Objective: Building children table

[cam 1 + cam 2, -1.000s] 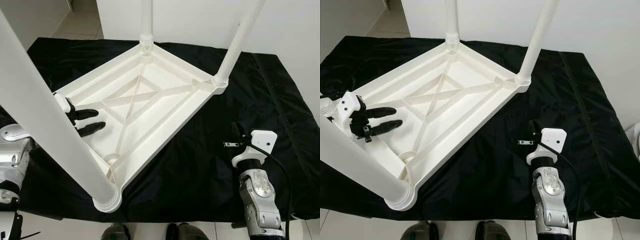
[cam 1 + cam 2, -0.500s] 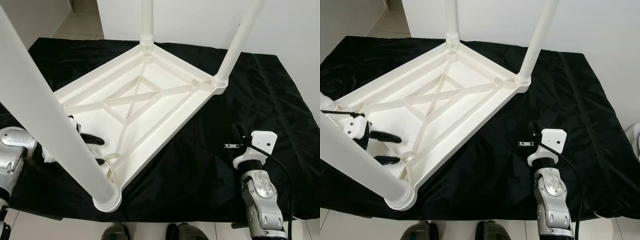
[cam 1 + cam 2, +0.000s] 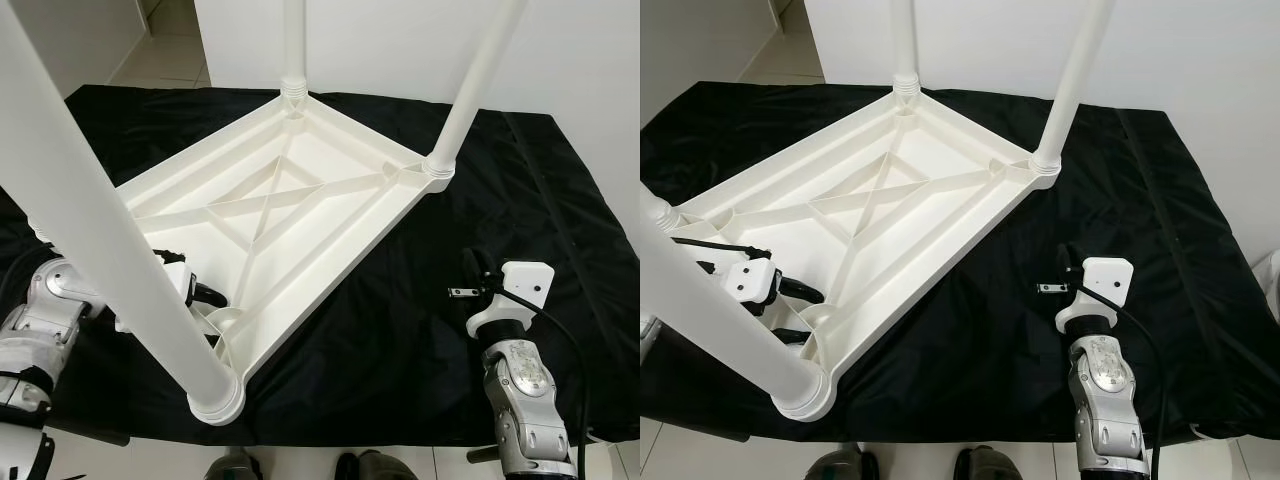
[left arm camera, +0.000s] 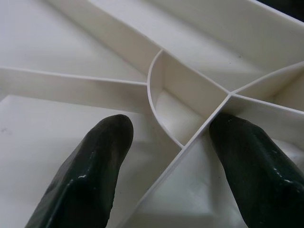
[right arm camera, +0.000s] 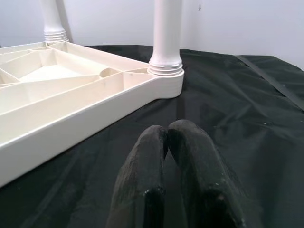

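Lower left: left gripper (image 4: 166, 156), fingers spread astride a rib of the upturned table (image 3: 300, 180), likely bracing it; right gripper (image 5: 173, 142), pressed together, idle lower right.

bright, even, sharp; soft shadows

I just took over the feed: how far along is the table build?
Done: the white tabletop lies upside down on the black cloth with a leg at all four corners, including the near leg. In hand: the left gripper, open, sits over a rib by that leg's corner. The right gripper rests shut over the cloth. Left: probably turning it upright.
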Controlling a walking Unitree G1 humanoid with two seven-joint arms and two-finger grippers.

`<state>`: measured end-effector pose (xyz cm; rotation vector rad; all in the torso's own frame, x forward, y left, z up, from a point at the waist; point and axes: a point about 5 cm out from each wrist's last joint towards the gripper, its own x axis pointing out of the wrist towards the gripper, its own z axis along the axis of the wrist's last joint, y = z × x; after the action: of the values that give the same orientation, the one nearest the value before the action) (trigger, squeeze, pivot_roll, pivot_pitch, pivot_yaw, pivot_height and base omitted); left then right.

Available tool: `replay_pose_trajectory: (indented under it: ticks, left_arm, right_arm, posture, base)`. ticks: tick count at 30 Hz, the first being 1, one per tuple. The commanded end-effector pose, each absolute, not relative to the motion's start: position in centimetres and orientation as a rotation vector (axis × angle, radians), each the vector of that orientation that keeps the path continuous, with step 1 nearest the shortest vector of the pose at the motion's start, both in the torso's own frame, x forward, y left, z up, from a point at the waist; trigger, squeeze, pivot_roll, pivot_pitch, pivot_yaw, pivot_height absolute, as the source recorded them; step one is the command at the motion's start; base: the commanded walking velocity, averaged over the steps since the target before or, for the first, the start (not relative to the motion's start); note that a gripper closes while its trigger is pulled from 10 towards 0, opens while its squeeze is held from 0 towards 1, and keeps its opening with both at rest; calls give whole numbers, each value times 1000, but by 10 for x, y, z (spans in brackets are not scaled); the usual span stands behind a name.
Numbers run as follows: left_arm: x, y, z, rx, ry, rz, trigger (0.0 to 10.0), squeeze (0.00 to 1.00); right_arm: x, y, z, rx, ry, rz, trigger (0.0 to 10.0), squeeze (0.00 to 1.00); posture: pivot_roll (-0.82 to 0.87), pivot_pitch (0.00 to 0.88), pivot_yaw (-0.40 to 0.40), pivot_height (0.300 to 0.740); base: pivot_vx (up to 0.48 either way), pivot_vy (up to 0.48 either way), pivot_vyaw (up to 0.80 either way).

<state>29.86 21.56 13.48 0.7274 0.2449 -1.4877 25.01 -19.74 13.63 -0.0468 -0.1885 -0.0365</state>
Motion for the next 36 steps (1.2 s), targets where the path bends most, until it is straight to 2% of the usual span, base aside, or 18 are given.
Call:
replay_pose_trajectory:
  ticks: [1,4,5,13,20,29,36]
  left_arm:
    - [303,206,127,727,206,-1407,10000,0]
    - [304,203,125,726,200,-1405,10000,0]
    - [308,192,123,693,147,-1390,10000,0]
    - [311,165,124,653,21,-1390,10000,0]
    - [314,129,121,609,-86,-1371,10000,0]
    - [311,114,120,574,-131,-1380,10000,0]
    - [305,126,124,586,-130,-1450,10000,0]
  right_arm:
    - [248,-200,136,-39,-183,-54,10000,0]
    - [247,-200,136,-39,-183,-57,10000,0]
    - [247,-201,137,-36,-183,-65,10000,0]
    - [250,-199,138,-23,-190,-71,10000,0]
    - [252,-194,139,-9,-196,-64,10000,0]
    - [252,-194,140,-12,-198,-68,10000,0]
    - [251,-194,138,-12,-193,-66,10000,0]
  posture:
    - [17,81,13,740]
    - [17,81,13,740]
    - [14,89,17,740]
    - [12,90,19,740]
    - [15,92,16,740]
    - [9,91,21,740]
    - [16,95,17,740]
  base:
    - [0,0,0]
    - [0,0,0]
    - [0,0,0]
    - [0,0,0]
    - [0,0,0]
    - [0,0,0]
    - [0,0,0]
